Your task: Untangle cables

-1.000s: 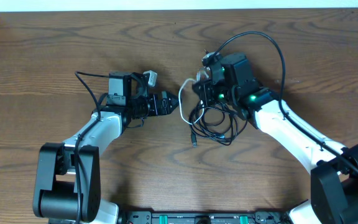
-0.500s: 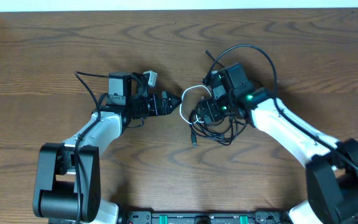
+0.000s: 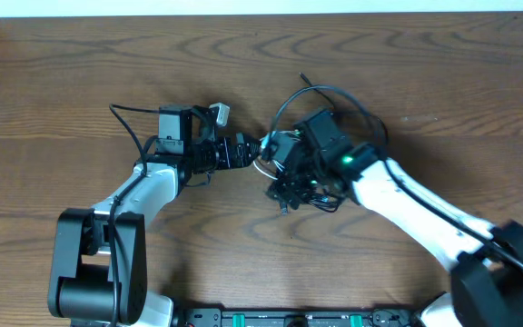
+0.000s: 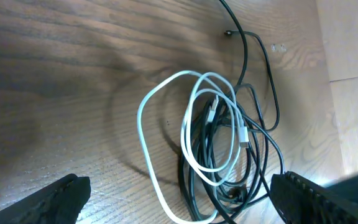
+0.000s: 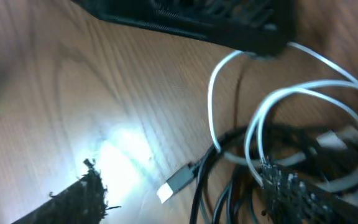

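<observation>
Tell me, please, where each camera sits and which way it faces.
Overhead: above the table, facing down; left arm, right arm, cables between.
Left wrist: on the left arm, facing the cables; left tool tips at bottom corners.
Right wrist: low over the cables, blurred; right tool tips at bottom.
Shared: all show the white cable.

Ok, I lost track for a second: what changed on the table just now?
The right gripper swung left and toward the near edge, now over the cables with jaws apart, gripping nothing visible. The white loop looks nudged toward the left gripper. That gripper stayed put, jaws open.
</observation>
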Controlling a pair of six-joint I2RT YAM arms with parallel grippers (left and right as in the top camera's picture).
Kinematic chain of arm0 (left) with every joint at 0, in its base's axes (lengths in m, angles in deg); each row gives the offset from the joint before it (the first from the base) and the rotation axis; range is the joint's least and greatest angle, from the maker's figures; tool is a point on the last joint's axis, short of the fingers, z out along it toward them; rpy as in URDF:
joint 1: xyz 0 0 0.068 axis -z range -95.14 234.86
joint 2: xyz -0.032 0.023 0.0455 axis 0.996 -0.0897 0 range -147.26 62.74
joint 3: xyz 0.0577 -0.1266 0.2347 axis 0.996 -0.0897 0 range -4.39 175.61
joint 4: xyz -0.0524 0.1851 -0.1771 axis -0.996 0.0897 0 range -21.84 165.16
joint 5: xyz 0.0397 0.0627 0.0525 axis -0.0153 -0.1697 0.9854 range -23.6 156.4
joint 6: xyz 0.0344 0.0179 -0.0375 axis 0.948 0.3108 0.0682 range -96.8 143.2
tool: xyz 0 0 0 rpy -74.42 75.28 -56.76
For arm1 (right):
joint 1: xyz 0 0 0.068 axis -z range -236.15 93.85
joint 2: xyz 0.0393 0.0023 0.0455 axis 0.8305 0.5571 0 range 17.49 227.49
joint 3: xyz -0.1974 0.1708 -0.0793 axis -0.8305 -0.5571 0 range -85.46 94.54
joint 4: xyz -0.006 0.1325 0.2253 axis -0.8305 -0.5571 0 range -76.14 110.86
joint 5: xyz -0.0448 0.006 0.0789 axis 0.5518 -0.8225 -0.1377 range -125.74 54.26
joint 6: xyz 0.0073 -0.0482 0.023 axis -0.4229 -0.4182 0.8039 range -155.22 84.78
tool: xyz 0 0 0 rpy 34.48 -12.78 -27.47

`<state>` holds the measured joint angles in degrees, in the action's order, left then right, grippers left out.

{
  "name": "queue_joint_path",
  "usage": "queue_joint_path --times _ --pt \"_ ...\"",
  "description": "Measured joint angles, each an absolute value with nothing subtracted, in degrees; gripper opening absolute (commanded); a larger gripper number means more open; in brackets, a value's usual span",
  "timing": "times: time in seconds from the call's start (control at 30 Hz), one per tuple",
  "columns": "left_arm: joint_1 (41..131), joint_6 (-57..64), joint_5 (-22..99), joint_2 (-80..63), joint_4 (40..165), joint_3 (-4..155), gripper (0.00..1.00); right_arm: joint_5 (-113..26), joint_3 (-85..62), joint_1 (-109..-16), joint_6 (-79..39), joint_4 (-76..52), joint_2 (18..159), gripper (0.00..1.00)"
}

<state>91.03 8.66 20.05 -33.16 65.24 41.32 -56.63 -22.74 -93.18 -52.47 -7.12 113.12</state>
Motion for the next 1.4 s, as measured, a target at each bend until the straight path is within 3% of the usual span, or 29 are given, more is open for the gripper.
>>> queue_joint_path --times 0.27,0.33,0.4,0.47,0.5,0.57,0.8,1.0,1.17,1.4 --pt "91.0 8.7 20.1 -33.2 65.2 41.3 0.99 -51.8 -22.8 -94.0 -54.5 0.0 121.6 0.69" --pt "91.0 8.7 20.4 -33.2 65.4 41.3 0.99 -51.4 -22.8 -94.0 -54.7 1.8 123.0 0.62" --pt "91.0 8.8 20.9 -33.2 65.6 41.3 0.99 -51.2 -22.8 -94.0 -54.8 2.5 123.6 0.5" --pt "91.0 9.1 21.3 -33.2 65.6 41.3 0.99 -51.0 -22.8 -94.0 -55.0 2.6 123.8 0.27" --pt "91.0 9.2 21.4 -33.2 65.7 41.3 0.99 -50.8 -22.8 -94.0 -55.1 2.7 123.8 0.09" --pt "91.0 9.3 21.4 -33.2 65.6 41.3 0.99 -50.7 -22.8 -94.0 -55.1 2.8 123.9 0.01" --pt "91.0 9.5 21.3 -33.2 65.4 41.3 0.99 -52.2 -22.9 -93.7 -55.2 1.6 122.9 0.01" --pt "91.0 9.5 20.9 -33.2 65.3 41.3 0.99 -55.6 -23.1 -91.9 -55.2 -4.2 110.6 0.01" --pt "91.0 9.5 20.6 -33.2 65.3 41.3 0.99 -57.0 -22.9 -87.2 -55.2 -8.9 96.6 0.01" --pt "91.0 9.5 20.4 -33.2 65.3 41.3 0.99 -62.6 -22.9 -79.2 -54.5 -9.3 92.0 0.01"
